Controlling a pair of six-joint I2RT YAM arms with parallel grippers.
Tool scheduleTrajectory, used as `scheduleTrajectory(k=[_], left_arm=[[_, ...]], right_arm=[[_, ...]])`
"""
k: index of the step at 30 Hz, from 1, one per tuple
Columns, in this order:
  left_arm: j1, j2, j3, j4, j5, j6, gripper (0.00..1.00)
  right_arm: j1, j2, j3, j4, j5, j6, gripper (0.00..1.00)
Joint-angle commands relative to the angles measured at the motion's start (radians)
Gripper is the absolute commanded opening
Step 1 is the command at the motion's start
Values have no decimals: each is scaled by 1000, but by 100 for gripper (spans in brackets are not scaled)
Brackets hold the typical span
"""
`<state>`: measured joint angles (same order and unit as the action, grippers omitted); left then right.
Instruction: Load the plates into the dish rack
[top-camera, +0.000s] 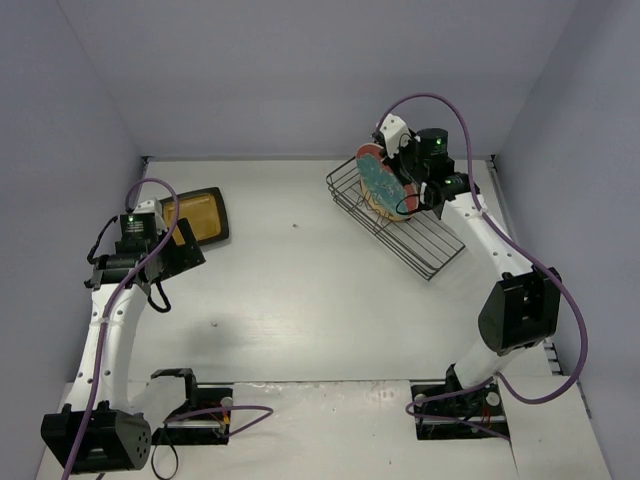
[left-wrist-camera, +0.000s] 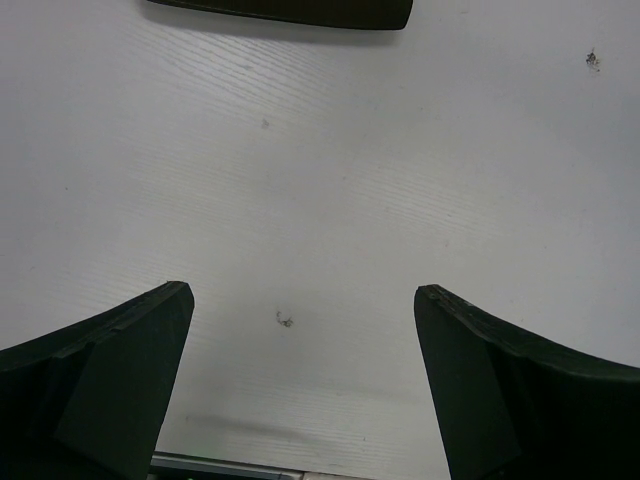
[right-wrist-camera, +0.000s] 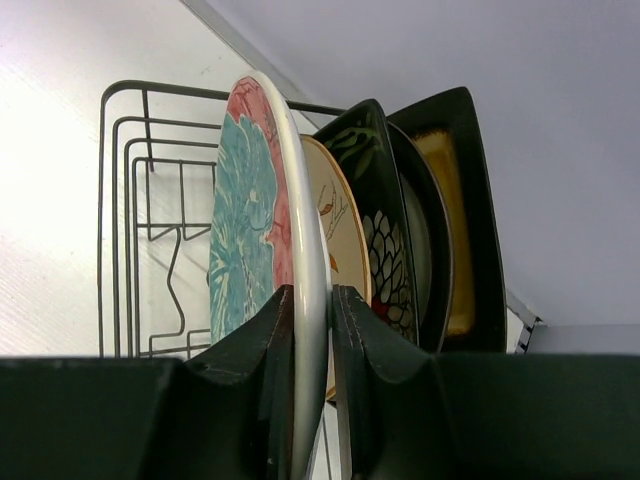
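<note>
The black wire dish rack stands at the back right; it also shows in the right wrist view. My right gripper is shut on the rim of the round red-teal floral plate, which stands upright in the rack. Behind it stand the cream plate, the dark flowered plate and an amber square plate. A second amber square plate lies flat on the table at the left; its dark rim shows. My left gripper is open and empty just short of it.
The white table is walled by grey panels on three sides. The rack sits at an angle near the right wall. Purple cables loop over both arms. The arm bases stand at the near edge.
</note>
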<state>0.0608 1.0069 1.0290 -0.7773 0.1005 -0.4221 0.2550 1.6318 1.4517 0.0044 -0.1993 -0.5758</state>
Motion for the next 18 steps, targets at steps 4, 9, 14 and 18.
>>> scheduleTrajectory(k=[4, 9, 14, 18], left_arm=[[2, 7, 48, 7, -19, 23, 97], [2, 9, 42, 12, -10, 25, 97], [2, 16, 37, 18, -15, 23, 97], [2, 19, 36, 19, -10, 22, 97]], right_arm=[[-13, -43, 125, 270, -22, -53, 0], [-19, -33, 136, 278, -40, -56, 0], [-28, -10, 139, 279, -64, -58, 0], [-37, 11, 128, 287, -84, -49, 0]])
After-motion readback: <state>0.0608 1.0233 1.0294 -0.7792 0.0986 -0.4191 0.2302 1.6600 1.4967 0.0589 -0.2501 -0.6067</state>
